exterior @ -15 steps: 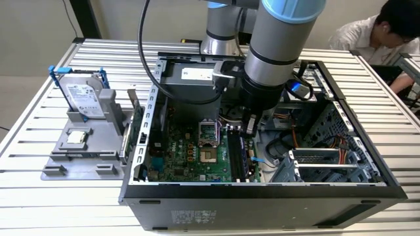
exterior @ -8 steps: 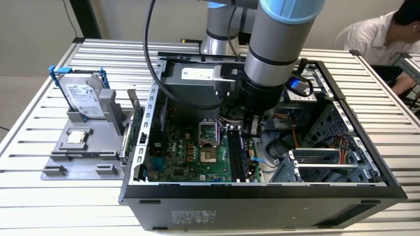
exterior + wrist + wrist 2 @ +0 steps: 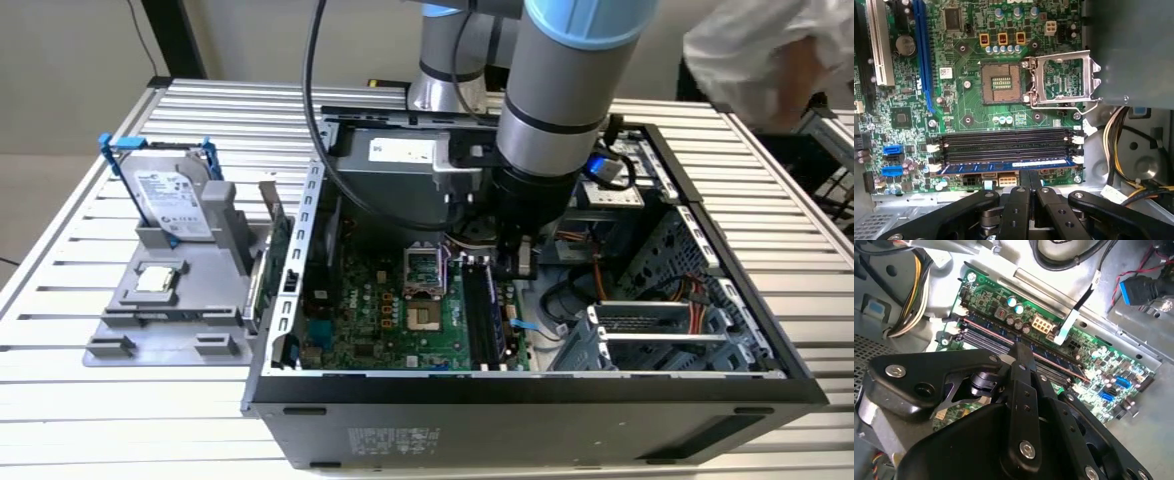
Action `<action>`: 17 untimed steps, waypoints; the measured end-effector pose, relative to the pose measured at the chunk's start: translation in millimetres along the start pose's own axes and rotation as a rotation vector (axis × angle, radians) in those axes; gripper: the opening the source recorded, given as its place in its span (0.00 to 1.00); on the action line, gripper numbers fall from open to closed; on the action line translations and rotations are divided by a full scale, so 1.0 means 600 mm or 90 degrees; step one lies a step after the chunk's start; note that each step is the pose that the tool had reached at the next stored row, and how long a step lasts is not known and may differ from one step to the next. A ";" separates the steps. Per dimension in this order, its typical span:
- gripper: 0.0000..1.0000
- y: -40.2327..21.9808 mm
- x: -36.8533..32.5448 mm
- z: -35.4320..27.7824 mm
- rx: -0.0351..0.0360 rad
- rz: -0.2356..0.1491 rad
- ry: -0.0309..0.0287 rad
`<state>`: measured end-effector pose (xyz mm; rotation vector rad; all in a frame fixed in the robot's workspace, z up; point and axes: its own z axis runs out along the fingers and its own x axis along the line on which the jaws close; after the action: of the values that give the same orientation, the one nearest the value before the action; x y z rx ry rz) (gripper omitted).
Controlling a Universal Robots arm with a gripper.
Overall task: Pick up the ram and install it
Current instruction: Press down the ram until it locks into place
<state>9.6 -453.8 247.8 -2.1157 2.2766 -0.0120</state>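
Pincer (image 3: 1028, 186) — fingers pressed together, holding nothing — poised just beside the ram (image 3: 1009, 165), which lies seated in the outermost memory slot of the motherboard (image 3: 974, 107).

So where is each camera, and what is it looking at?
Exterior view: off the arm, above the table, looking down into the open computer case; the arm shows, reaching inside.
First wrist view: on the arm, looking at the motherboard; the gripper shows beside the ram.
Second wrist view: on the arm, with the gripper linkage up close.
Both wrist views share the ram slots.
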 end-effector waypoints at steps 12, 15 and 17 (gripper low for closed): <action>0.00 -0.002 0.014 0.014 -0.0117 -0.002 0.0001; 0.00 -0.006 0.020 0.016 -0.0191 -0.002 0.0008; 0.00 -0.008 0.025 0.018 -0.0238 -0.002 0.0010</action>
<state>13.9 -469.3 236.6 -2.1376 2.2923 0.0291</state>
